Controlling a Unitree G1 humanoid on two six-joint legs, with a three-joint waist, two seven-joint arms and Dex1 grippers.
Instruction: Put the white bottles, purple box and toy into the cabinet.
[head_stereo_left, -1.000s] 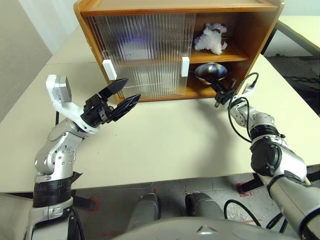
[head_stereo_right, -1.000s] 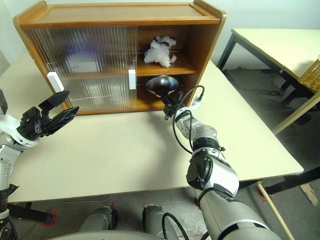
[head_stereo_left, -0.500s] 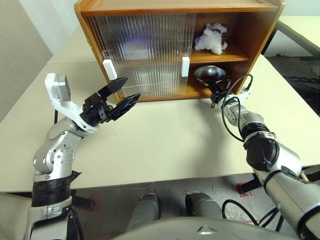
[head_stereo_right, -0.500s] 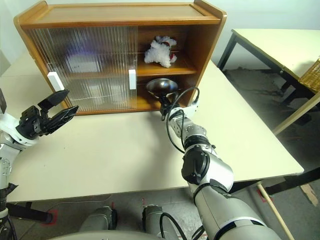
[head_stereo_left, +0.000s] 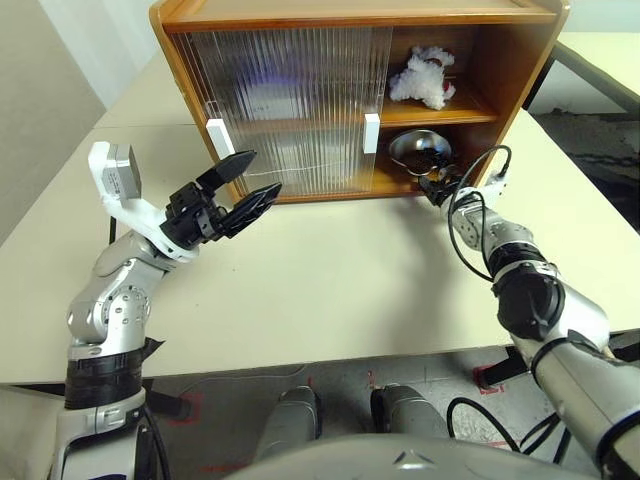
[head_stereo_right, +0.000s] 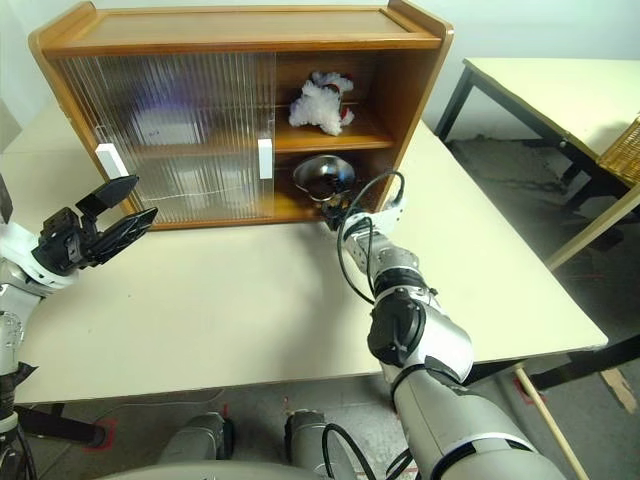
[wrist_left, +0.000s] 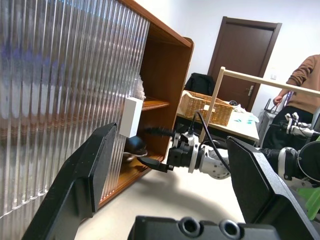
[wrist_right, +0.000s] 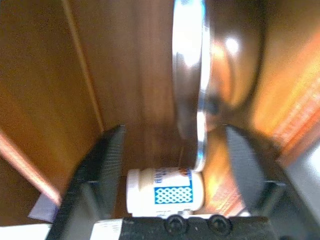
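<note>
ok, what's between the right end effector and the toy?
Left eye view: the steel bowl in the cabinet's lower bay, then the shelf board the toy sits on. Right end effector is at the opening.

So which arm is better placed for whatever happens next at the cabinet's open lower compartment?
Probably the right. The right gripper, open, sits at the lower compartment's mouth by the steel bowl, a white bottle standing just ahead of it. The left gripper hovers open before the closed ribbed sliding door.
</note>
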